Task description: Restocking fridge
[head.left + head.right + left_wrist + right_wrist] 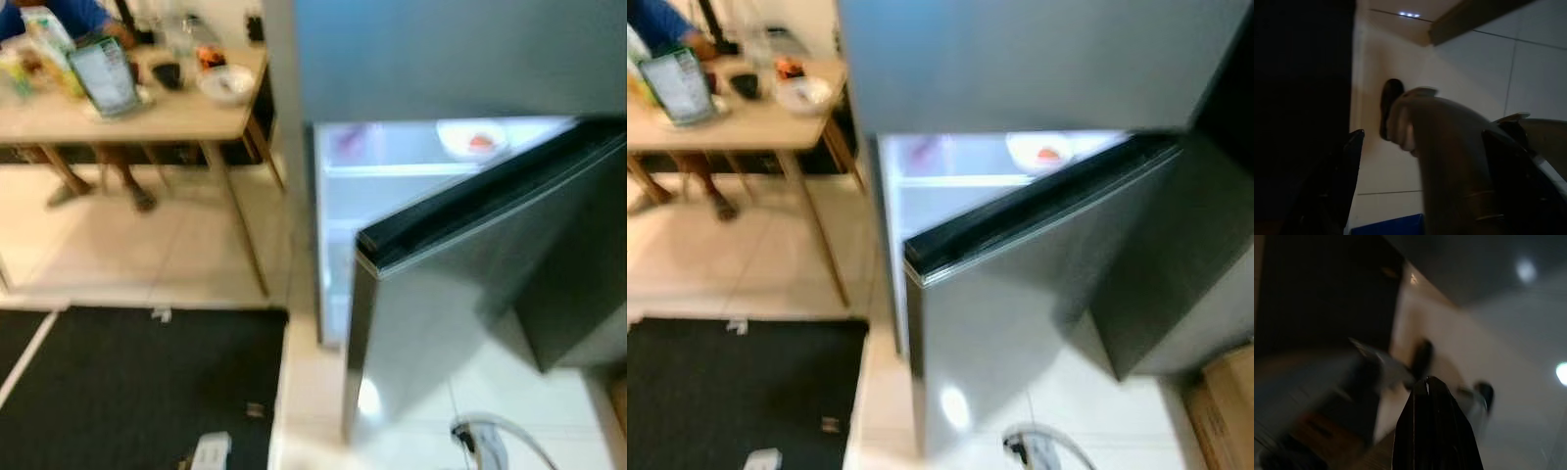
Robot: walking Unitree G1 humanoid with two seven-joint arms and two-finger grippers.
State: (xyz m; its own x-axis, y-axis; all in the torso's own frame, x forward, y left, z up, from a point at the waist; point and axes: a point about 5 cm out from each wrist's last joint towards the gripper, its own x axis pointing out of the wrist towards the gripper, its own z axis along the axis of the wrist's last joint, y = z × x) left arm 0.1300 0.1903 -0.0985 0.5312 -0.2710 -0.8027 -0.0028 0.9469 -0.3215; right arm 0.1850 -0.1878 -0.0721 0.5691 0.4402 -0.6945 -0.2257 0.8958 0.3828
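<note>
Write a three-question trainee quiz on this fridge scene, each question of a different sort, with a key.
1. True or false: the fridge door stands partly open.
2. What sits on the lit shelf inside? A) a white bowl B) a kettle C) a shoe
3. Fill in: the wooden table stands to the robot's ____ of the fridge.

Key: 1 true; 2 A, the white bowl; 3 left.

The fridge (441, 59) is grey and tall, standing on pale tiles beside a dark mat. Its lower door (470, 294) hangs partly open, swung outward, with a black seal along its top edge. Inside, the lit white compartment holds a white bowl (472, 139) with something red on the upper shelf (392, 168).
</note>
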